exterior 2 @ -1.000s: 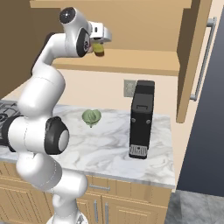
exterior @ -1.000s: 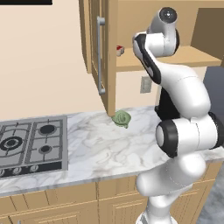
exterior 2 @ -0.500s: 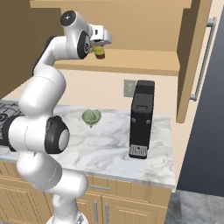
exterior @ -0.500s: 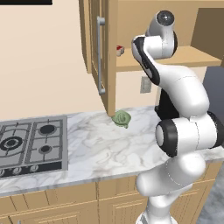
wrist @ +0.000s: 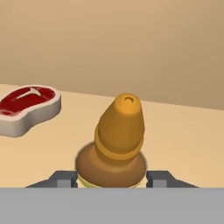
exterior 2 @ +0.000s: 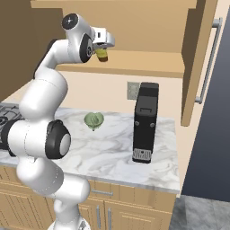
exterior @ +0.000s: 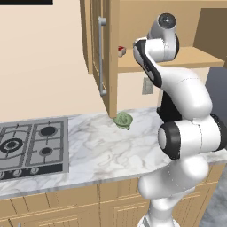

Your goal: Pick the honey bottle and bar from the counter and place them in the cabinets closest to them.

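My claw [exterior 2: 103,50] is holding the honey bottle [wrist: 118,142], clamped tight, over the cabinet shelf [exterior 2: 148,69]; lowering and release come next

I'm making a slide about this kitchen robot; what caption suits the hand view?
Gripper shut on the honey bottle over the cabinet shelf, a red-and-white steak-like item lying nearby.

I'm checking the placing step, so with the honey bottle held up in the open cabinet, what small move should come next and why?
Probably lower it a little until its base meets the cabinet shelf, then open. The gripper is shut on the honey bottle, which in the right base view hangs just above the shelf edge. The red-and-white piece lies well to one side, so the spot below looks free.
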Available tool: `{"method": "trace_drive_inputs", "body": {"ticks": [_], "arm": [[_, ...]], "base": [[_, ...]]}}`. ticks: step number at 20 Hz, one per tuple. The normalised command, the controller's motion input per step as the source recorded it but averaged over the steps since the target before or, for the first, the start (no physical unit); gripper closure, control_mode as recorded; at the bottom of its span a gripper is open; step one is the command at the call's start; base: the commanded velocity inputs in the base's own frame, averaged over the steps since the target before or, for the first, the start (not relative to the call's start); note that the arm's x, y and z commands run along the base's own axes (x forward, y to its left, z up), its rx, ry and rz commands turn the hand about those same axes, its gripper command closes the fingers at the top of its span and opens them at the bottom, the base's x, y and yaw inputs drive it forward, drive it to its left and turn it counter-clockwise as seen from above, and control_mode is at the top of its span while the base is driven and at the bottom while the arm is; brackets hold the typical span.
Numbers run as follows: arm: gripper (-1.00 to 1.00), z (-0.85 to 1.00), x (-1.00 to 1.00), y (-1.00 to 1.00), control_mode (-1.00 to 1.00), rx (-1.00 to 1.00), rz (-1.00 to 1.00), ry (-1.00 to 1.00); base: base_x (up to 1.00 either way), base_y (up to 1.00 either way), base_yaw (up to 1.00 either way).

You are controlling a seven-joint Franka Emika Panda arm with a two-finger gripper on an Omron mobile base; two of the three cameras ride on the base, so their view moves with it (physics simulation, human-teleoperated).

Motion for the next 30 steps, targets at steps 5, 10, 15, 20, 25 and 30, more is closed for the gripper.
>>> {"method": "trace_drive_inputs", "body": {"ticks": [5, 10, 15, 20, 25, 30], "arm": [[1.00, 0.00, 0.00, 0.00, -1.00, 0.00, 0.00, 0.00], [1.00, 0.00, 0.00, 0.00, -1.00, 0.00, 0.00, 0.00], [-1.00, 0.00, 0.01, 0.00, -1.00, 0.00, 0.00, 0.00], [-1.00, 0.01, 0.00, 0.00, -1.00, 0.00, 0.00, 0.00], [-1.00, 0.09, 0.00, 0.00, -1.00, 0.00, 0.00, 0.00], [-1.00, 0.02, 0.17, 0.00, -1.00, 0.00, 0.00, 0.00]], "base": [[0.00, 0.00, 0.00], [0.00, 0.00, 0.00], [0.00, 0.00, 0.00], [0.00, 0.00, 0.00], [0.00, 0.00, 0.00], [0.00, 0.00, 0.00]]}}
